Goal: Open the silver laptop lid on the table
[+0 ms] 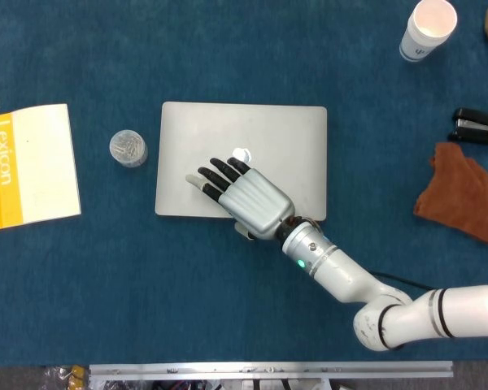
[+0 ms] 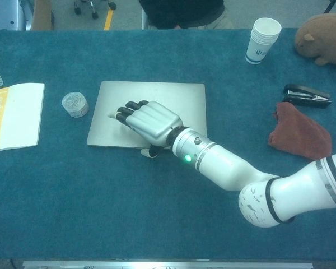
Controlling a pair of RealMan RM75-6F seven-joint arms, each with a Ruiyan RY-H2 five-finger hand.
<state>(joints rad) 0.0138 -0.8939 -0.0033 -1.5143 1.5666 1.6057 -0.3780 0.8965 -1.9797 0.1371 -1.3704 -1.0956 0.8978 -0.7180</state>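
The silver laptop lies flat and closed on the blue table. My right hand is over the lid's near edge, fingers stretched out across the lid toward the left, thumb down at the front edge. It holds nothing. Whether the palm touches the lid I cannot tell. My left hand shows in neither view.
A small clear jar stands just left of the laptop, a yellow-and-white Lexicon booklet further left. A paper cup, a black stapler, a brown cloth and a plush toy lie at the right.
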